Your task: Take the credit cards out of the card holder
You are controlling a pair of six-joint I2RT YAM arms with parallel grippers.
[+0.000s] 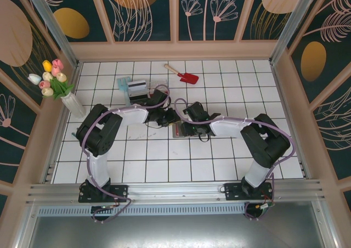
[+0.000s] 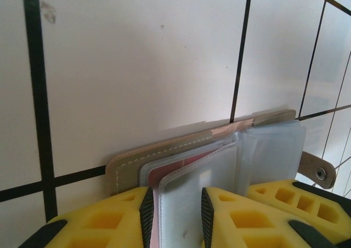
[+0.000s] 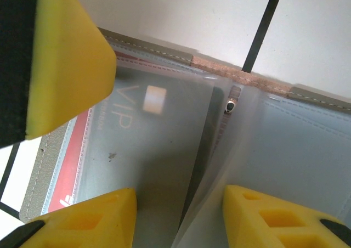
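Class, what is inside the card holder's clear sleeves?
In the card holder, a dark VIP card shows through plastic; a red card peeks out beneath it, mostly covered.

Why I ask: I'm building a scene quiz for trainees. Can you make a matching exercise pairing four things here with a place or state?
Things:
1. toy shovel
2. tulips
3. card holder
4. red card

Places or states:
a. standing in a white vase
b. tucked behind a clear sleeve
c. lying at the far side of the tiled table
d. lying open, mid-table

Pairs: 1-c, 2-a, 3-d, 4-b.
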